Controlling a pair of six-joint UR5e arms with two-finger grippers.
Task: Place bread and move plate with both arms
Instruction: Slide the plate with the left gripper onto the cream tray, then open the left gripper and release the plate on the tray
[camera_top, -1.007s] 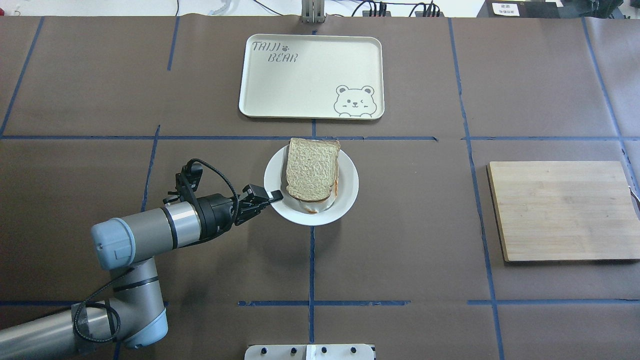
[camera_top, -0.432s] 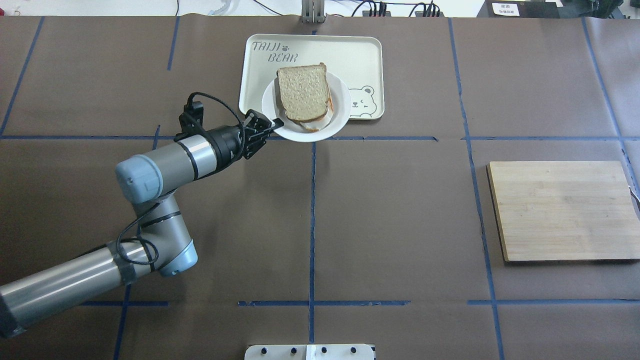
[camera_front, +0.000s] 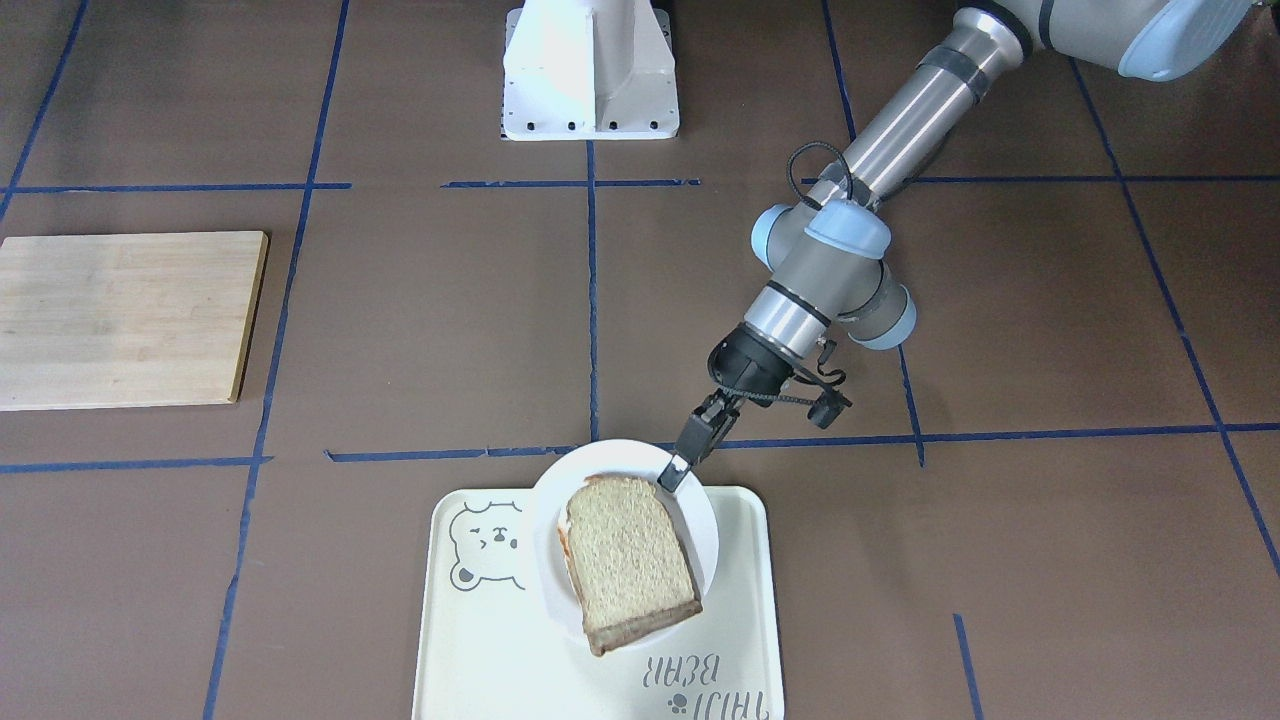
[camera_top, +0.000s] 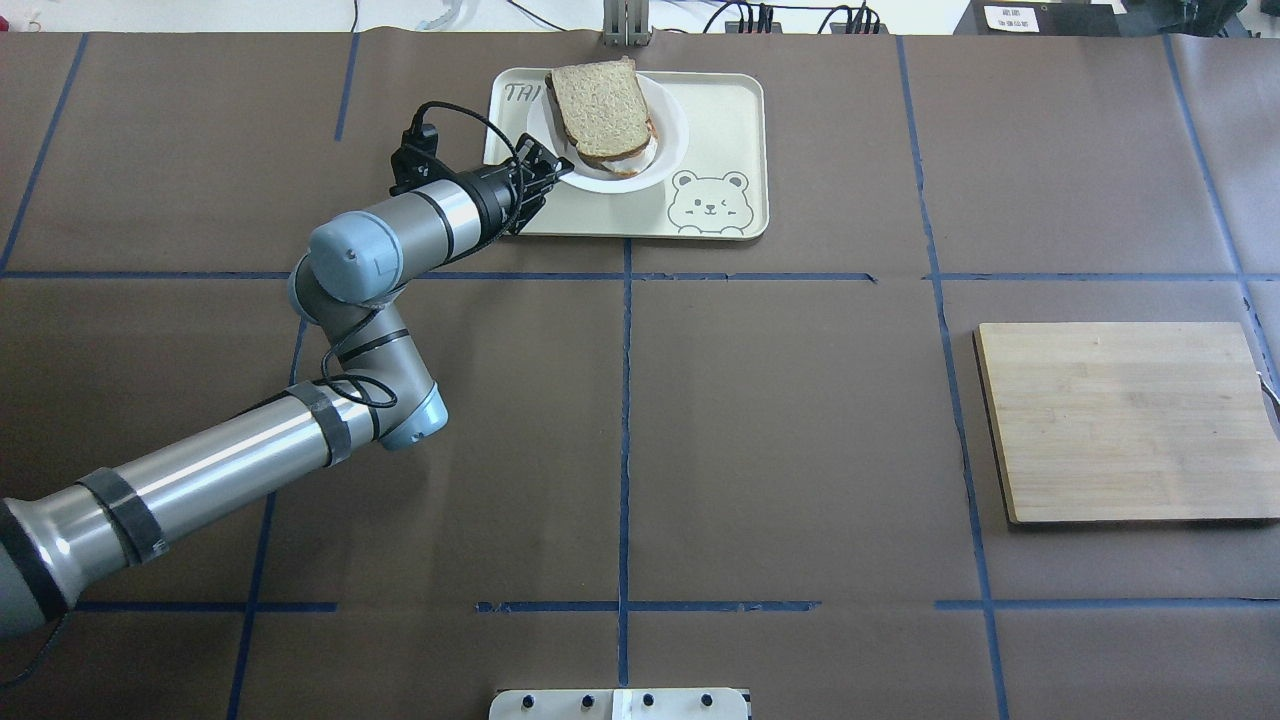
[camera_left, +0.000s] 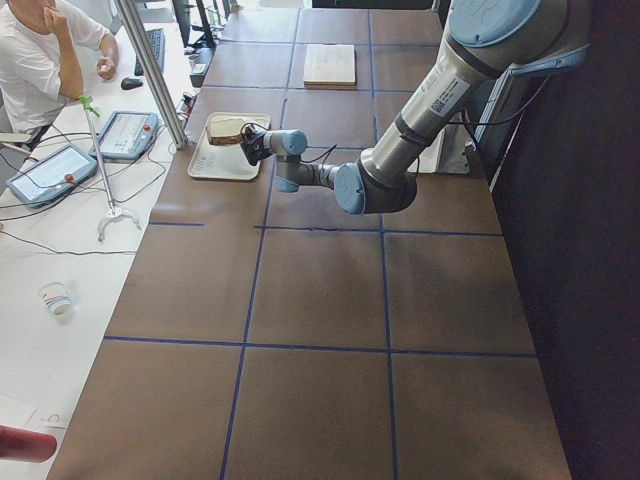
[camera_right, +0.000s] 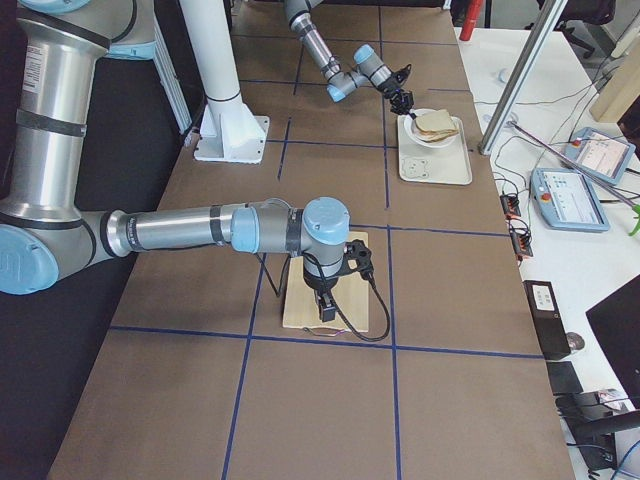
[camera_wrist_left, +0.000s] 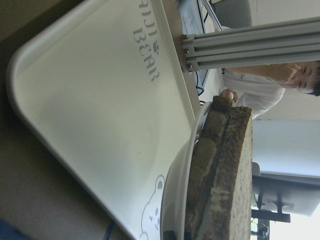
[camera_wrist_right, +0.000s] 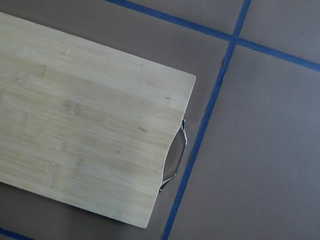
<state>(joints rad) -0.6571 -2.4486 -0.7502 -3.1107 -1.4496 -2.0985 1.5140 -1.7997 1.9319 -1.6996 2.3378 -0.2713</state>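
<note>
My left gripper (camera_top: 558, 172) is shut on the near-left rim of the white plate (camera_top: 668, 130) and holds it a little above the tray's far-left part. The bread (camera_top: 598, 95) lies on top of a paler slice with egg on the plate. In the front view the left gripper (camera_front: 672, 474) pinches the plate (camera_front: 705, 540) beside the bread (camera_front: 628, 560). The left wrist view shows the bread (camera_wrist_left: 220, 175) edge-on over the plate's rim (camera_wrist_left: 179, 185). My right gripper (camera_right: 326, 306) hangs over the wooden board; I cannot tell whether it is open or shut.
The cream bear tray (camera_top: 720, 130) lies at the table's far middle. A wooden cutting board (camera_top: 1125, 420) lies at the right, also in the right wrist view (camera_wrist_right: 75, 140). The white pedestal (camera_front: 590, 70) stands at the robot's side. An operator (camera_left: 40, 60) sits beyond the tray's end.
My left arm has carried the plate with the bread from the table's middle away from the robot, to above the tray's far-left part. The gripper stays shut on the rim.
</note>
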